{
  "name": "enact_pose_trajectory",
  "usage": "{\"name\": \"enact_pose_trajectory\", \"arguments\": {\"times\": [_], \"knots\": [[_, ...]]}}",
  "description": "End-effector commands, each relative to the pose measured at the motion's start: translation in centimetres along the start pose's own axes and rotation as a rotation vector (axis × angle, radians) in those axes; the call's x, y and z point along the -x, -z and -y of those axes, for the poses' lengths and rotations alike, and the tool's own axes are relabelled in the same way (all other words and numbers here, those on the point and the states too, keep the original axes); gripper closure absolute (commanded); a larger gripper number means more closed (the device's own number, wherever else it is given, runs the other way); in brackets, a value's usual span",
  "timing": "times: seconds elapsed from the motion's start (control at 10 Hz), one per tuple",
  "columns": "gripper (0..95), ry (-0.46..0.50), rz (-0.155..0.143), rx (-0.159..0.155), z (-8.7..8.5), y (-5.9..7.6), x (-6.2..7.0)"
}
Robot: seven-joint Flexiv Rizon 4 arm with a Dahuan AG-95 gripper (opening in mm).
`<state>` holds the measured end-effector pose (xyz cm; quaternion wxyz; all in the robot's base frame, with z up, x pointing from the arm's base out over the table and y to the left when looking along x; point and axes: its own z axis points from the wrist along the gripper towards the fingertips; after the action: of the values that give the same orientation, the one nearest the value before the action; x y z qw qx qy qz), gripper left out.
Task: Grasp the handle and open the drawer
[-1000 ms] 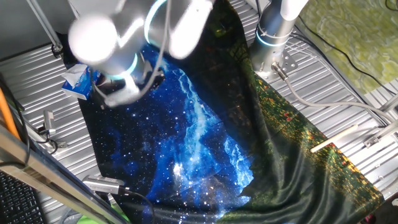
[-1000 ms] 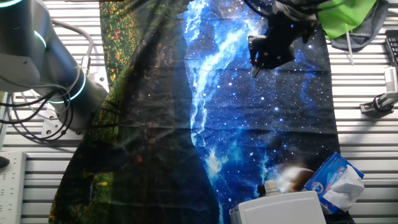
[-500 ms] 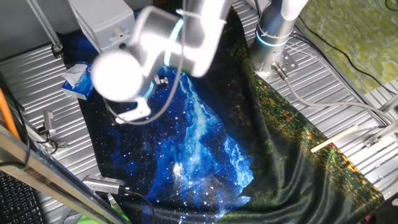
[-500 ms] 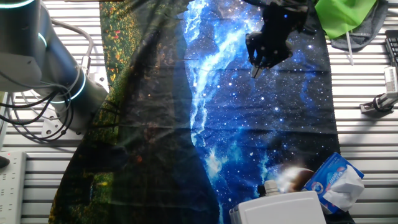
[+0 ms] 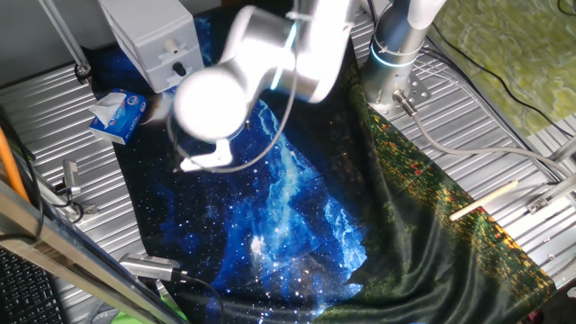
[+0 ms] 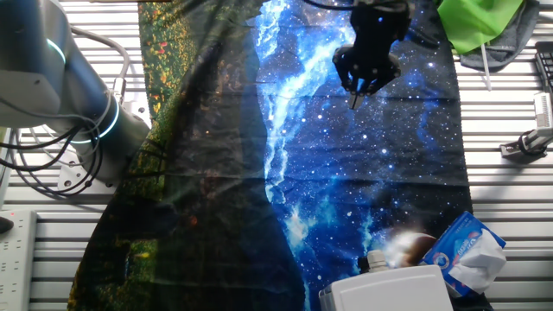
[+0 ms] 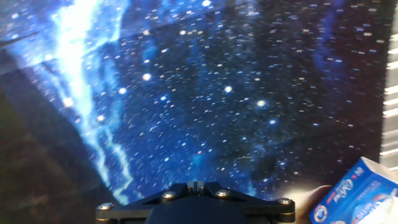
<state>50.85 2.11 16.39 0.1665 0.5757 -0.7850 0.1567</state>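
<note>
The pale grey-white drawer unit (image 5: 148,40) stands at the far left corner of the starry blue cloth, with a small dark handle knob (image 5: 177,67) on its front. Its top also shows at the bottom edge of the other fixed view (image 6: 389,292). My gripper (image 6: 355,97) hovers over the blue cloth, well away from the unit, with its fingers together and nothing between them. In the hand view the gripper (image 7: 196,185) points down at bare cloth. In one fixed view the blurred wrist (image 5: 211,99) hides most of it.
A small blue-and-white carton (image 5: 117,115) lies beside the unit; it also shows in the hand view (image 7: 360,193) and the other fixed view (image 6: 467,250). The arm's base (image 5: 396,45) stands at the cloth's edge. A green cloth (image 6: 479,22) and small tools (image 6: 527,142) lie on the metal table.
The arm has turned its wrist with the gripper staying over the same spot, uncovering the drawer unit. The gripper has stayed shut and empty.
</note>
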Motion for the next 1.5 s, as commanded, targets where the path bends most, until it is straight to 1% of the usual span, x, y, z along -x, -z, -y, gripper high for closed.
{"name": "enact_pose_trajectory", "arguments": {"times": [0.1, 0.2, 0.4, 0.6, 0.7, 1.5], "knots": [[95.0, 0.037, 0.072, 0.042, 0.05, 0.01, 0.06], [95.0, 0.031, 0.077, 0.043, 0.05, 0.02, 0.06], [95.0, 0.027, 0.077, 0.043, 0.05, 0.02, 0.07], [95.0, 0.02, 0.097, 0.049, 0.05, 0.02, 0.07], [95.0, 0.019, 0.101, 0.05, 0.05, 0.02, 0.07], [95.0, 0.036, 0.108, 0.052, 0.06, 0.02, 0.06]]}}
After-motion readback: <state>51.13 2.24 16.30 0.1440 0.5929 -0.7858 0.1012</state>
